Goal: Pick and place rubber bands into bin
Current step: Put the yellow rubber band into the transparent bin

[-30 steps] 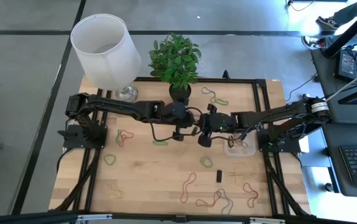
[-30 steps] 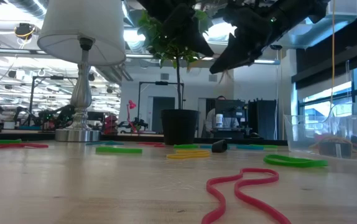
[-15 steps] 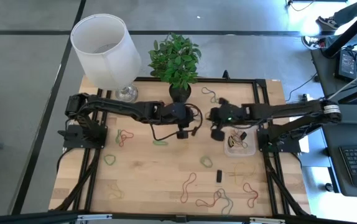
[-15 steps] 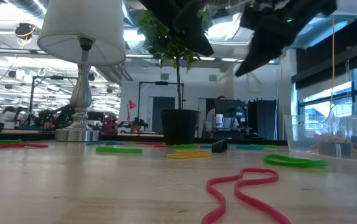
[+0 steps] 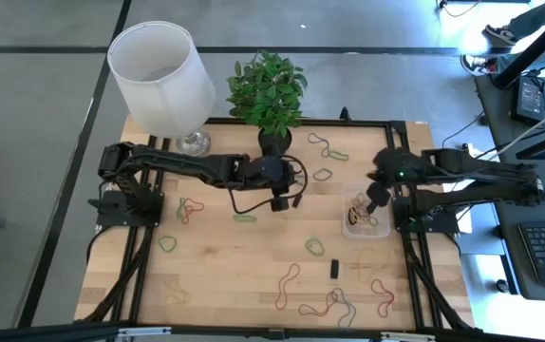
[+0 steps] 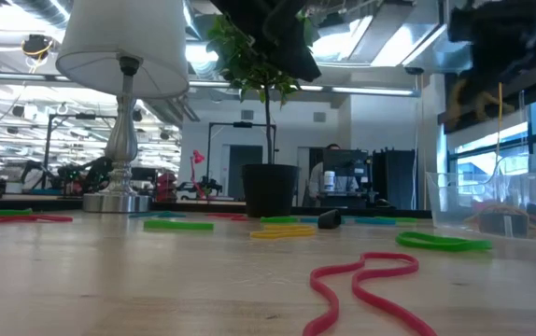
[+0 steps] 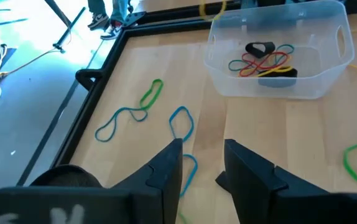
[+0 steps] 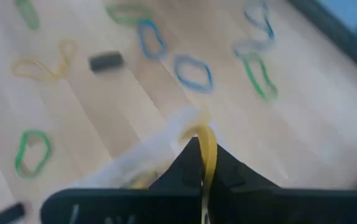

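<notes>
Fingers of the right gripper point(image 8: 201, 155) pinch a thin yellow rubber band point(image 8: 207, 163) above the shallow clear plastic bin point(image 5: 352, 227); next, release; left gripper point(image 7: 202, 163), parted, waits mid-surface.

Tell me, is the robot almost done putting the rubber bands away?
Not nearly. A few bands lie in the clear plastic bin. The right gripper is pinching a yellow rubber band above it. The left gripper hangs open. Many coloured rubber bands still lie on the wooden table.
</notes>
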`<state>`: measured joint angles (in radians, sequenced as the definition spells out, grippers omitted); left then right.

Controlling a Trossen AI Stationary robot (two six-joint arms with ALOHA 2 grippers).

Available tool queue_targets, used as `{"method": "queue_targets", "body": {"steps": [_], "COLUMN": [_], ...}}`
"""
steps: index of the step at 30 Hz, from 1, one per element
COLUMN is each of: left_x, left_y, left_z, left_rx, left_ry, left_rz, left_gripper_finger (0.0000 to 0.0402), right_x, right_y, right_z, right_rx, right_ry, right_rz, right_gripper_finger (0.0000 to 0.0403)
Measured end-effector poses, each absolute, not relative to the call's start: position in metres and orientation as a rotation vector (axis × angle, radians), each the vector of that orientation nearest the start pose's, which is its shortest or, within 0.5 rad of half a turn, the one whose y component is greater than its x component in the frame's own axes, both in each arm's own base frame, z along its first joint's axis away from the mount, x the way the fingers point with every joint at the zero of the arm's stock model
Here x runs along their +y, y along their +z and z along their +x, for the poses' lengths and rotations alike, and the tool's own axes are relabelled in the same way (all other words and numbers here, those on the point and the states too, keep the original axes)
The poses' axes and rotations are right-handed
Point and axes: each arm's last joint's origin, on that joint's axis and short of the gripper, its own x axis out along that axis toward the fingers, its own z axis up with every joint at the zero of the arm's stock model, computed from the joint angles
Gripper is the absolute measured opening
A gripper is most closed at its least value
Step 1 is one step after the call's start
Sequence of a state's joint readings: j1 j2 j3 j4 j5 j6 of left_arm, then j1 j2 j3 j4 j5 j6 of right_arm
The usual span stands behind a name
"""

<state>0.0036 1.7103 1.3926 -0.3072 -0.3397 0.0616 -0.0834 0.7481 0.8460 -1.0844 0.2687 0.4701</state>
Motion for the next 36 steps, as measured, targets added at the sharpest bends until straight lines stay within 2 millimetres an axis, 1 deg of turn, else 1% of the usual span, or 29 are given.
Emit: {"method": "queue_targets", "body": {"steps": [2, 5, 7, 9, 12, 15, 18, 21, 23, 26, 30, 36], "left_x": [0.010, 0.010, 0.010, 0.010, 0.010, 0.009, 0.009, 0.008, 0.007, 0.007, 0.006, 0.003], "left_y": [0.290, 0.290, 0.290, 0.291, 0.291, 0.291, 0.291, 0.291, 0.291, 0.291, 0.291, 0.291], "left_z": [0.385, 0.386, 0.386, 0.386, 0.386, 0.386, 0.386, 0.386, 0.387, 0.387, 0.387, 0.387], "left_rx": [0.627, 0.624, 0.622, 0.614, 0.609, 0.604, 0.602, 0.601, 0.599, 0.600, 0.600, 0.600], "left_ry": [0.311, 0.311, 0.312, 0.317, 0.320, 0.325, 0.328, 0.326, 0.325, 0.308, 0.300, 0.291], "left_rz": [0.165, 0.165, 0.162, 0.148, 0.139, 0.116, 0.100, 0.100, 0.099, 0.094, 0.092, 0.095], "left_gripper_finger": [0.0113, 0.0113, 0.0113, 0.0113, 0.0113, 0.0113, 0.0113, 0.0113, 0.0113, 0.0113, 0.0113, 0.0113], "right_x": [-0.017, -0.016, -0.016, -0.015, -0.014, -0.013, -0.014, -0.014, -0.014, -0.015, -0.015, -0.014], "right_y": [0.285, 0.281, 0.280, 0.274, 0.254, 0.227, 0.207, 0.194, 0.190, 0.189, 0.189, 0.184], "right_z": [0.108, 0.101, 0.101, 0.104, 0.108, 0.111, 0.116, 0.122, 0.127, 0.133, 0.132, 0.125], "right_rx": [0.929, 0.982, 0.987, 0.990, 1.021, 1.059, 1.032, 0.966, 0.919, 0.865, 0.864, 0.936], "right_ry": [-0.582, -0.632, -0.644, -0.621, -0.571, -0.560, -0.549, -0.512, -0.467, -0.415, -0.432, -0.493], "right_rz": [0.375, 0.424, 0.450, 0.471, 0.506, 0.514, 0.520, 0.516, 0.468, 0.404, 0.433, 0.493], "right_gripper_finger": [0.0002, 0.0002, 0.0002, 0.0002, 0.0002, 0.0002, 0.0002, 0.0002, 0.0003, 0.0010, 0.0023, 0.0056]}}
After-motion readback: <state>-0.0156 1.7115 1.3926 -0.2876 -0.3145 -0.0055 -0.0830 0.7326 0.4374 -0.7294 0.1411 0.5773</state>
